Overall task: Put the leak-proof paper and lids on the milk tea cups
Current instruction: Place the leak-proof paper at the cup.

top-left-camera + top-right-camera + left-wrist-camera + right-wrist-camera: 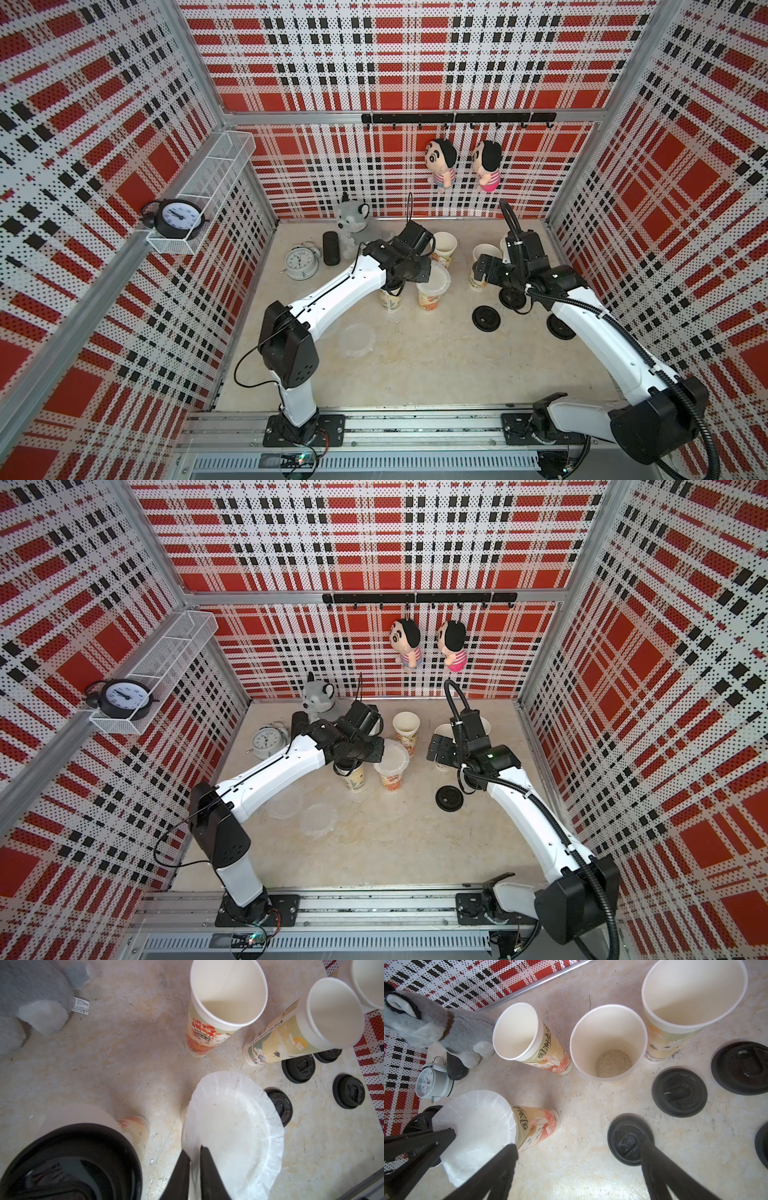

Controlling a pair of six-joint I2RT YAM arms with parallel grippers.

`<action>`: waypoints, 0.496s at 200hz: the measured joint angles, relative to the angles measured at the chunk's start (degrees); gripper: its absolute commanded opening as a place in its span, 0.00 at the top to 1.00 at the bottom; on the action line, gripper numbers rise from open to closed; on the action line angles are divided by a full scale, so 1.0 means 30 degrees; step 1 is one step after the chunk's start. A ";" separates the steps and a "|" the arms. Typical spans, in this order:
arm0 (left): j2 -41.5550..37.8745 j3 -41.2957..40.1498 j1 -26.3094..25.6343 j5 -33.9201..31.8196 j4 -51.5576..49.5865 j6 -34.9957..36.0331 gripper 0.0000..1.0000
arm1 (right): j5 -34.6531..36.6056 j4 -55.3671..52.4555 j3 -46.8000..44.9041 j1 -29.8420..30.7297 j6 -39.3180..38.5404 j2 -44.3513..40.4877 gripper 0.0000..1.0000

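A sheet of leak-proof paper (434,281) (390,757) lies over the mouth of one milk tea cup (428,302) (537,1126) mid-table. My left gripper (195,1152) is at the sheet's (234,1126) left rim, its jaws a narrow slit apart with the rim in the slit. My right gripper (578,1145) hangs wide open and empty over bare table, between that cup and a black lid (630,1139). Three cups (516,1031) (608,1043) (693,995) stand uncovered behind. Another cup (72,1163) under my left wrist wears a black lid. Loose sheets (318,818) (284,802) lie on the table.
Several black lids (486,318) (561,326) lie at the right, under my right arm. A grey plush dog (351,220), a black cylinder (331,247) and a white alarm clock (301,262) sit at the back left. Patterned walls close three sides.
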 measured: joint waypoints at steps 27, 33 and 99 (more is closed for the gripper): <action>0.0007 -0.0029 0.0000 -0.0007 0.0007 0.0000 0.81 | -0.0015 0.0000 0.0000 0.0000 0.0000 0.0000 0.04; 0.0015 -0.0029 0.0000 -0.0022 0.0007 0.0000 0.81 | -0.0015 0.0007 -0.0007 0.0000 0.0000 0.0000 0.04; 0.0328 -0.0029 0.0000 -0.0342 0.0000 0.0015 0.75 | -0.0087 0.0146 -0.0313 0.0000 0.0000 0.0000 0.04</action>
